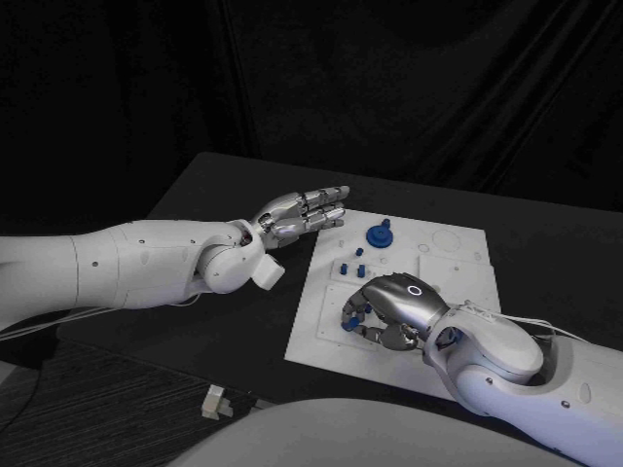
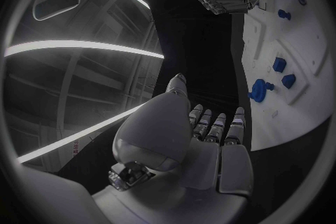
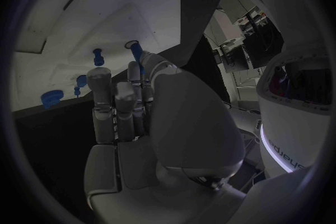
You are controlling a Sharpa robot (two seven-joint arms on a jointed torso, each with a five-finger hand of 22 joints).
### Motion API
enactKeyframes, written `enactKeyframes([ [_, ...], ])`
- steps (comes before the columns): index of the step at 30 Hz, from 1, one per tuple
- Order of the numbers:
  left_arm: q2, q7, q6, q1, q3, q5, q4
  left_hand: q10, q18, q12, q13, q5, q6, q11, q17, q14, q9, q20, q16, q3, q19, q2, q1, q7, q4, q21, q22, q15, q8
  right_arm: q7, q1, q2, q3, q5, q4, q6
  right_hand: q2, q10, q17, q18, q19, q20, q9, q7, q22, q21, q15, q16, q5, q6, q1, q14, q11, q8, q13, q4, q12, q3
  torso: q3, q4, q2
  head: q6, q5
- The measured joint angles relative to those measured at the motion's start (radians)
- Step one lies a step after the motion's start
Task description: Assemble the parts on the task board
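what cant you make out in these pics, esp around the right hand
- Head view: the right hand curls over the near part of the task board; what its fingers hold is hidden beneath it.
- Right wrist view: the hand's own back hides its fingertips.

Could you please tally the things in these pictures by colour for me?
White task board: 1
Blue parts clear of the hands: 5
Blue part at the right hand's fingers: 1
Silver: left hand, right hand: 2
Total: 9
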Motion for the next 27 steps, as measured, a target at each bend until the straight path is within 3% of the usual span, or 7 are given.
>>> enactKeyframes([
  [27,0.006,-0.004,0.005,-0.002,0.000,0.000,-0.005,0.000,0.000,0.000,0.000,0.000,-0.004,0.000,0.000,0.000,0.000,0.000,0.000,0.000,0.000,0.000,0.000,-0.004,0.000,0.000,0.000,0.000,0.000,-0.029,0.000,-0.008,-0.001,-0.110,0.018,0.012,0.003,0.006,-0.001,0.000,0.000,0.000,0.000,0.000,0.001,0.005,0.003,0.001,0.013,0.000,0.006,0.003,-0.005,-0.002,-0.003,-0.005,-0.008,0.000,-0.0001,-0.0004,0.000,0.000,-0.005],
])
